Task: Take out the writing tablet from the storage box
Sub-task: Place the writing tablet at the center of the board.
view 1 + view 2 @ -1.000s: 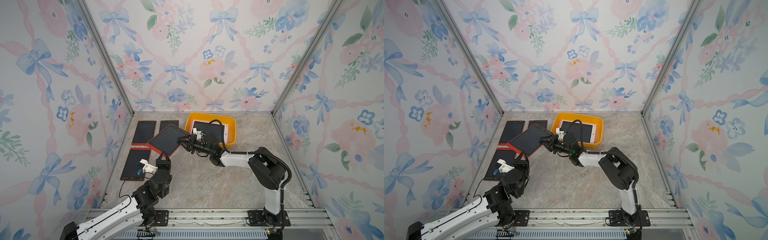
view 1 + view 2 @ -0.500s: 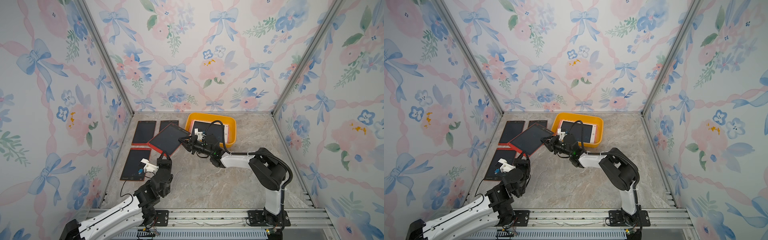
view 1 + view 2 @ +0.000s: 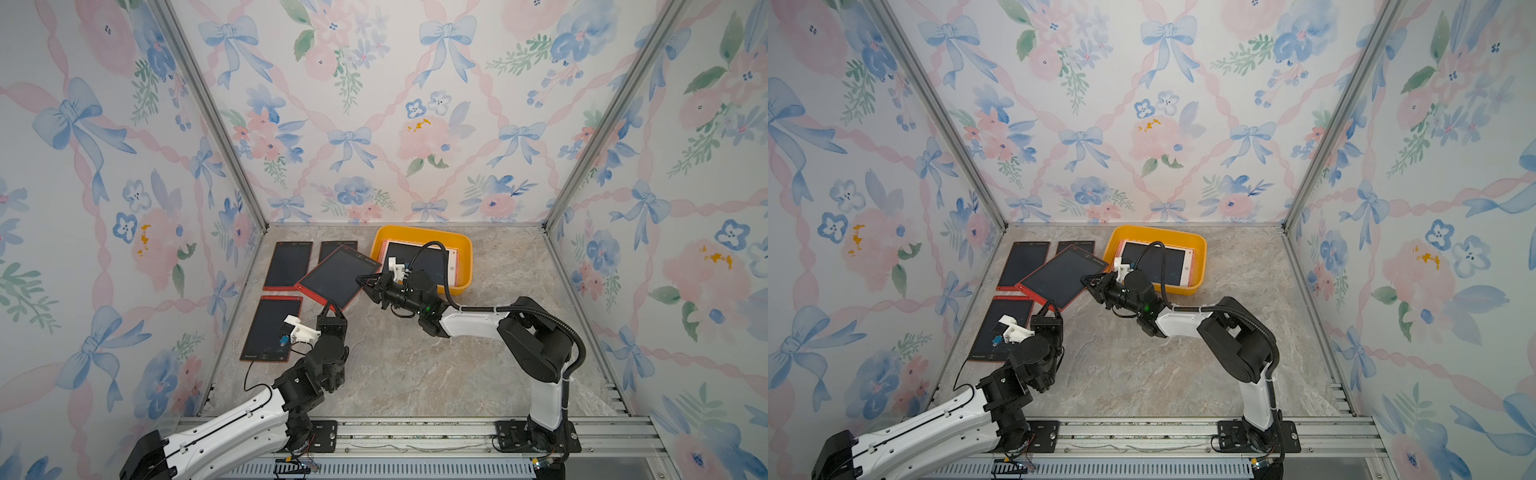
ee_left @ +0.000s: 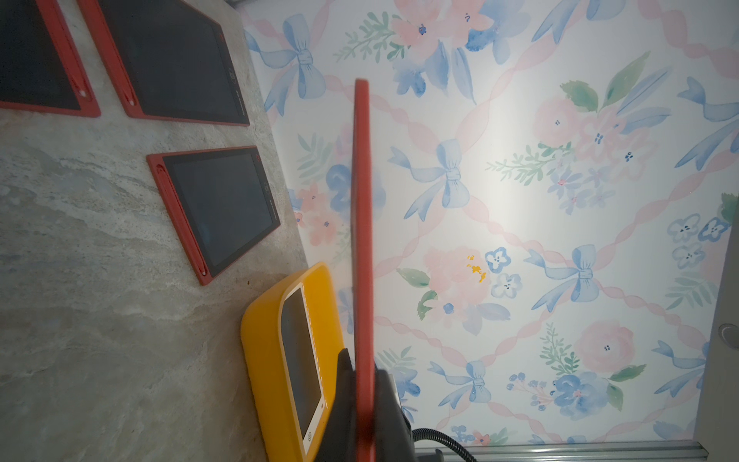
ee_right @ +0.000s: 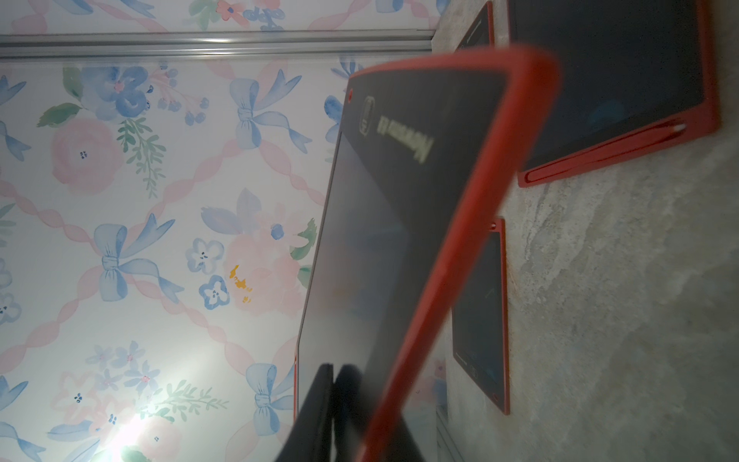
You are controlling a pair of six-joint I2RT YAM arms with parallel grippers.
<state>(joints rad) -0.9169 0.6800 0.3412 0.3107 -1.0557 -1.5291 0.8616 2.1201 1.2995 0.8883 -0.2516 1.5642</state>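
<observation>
Pinches red writing tablet (image 3: 338, 276) by near corner in left claw (image 3: 331, 308), holding it aloft beside storage box (image 3: 419, 230), over three tablets (image 3: 286, 266) lying on tabletop (image 3: 415, 365), likely for laying alongside. Right claw (image 3: 368, 286) is closing on another edge. Leaves pink tablet (image 3: 397, 251) boxed.

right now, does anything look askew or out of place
Only the red tablet: it hangs tilted and skewed in the air, pinched near a corner by the left gripper, while the three other red tablets lie flat and squared. Nothing looks spilled or damaged.
</observation>
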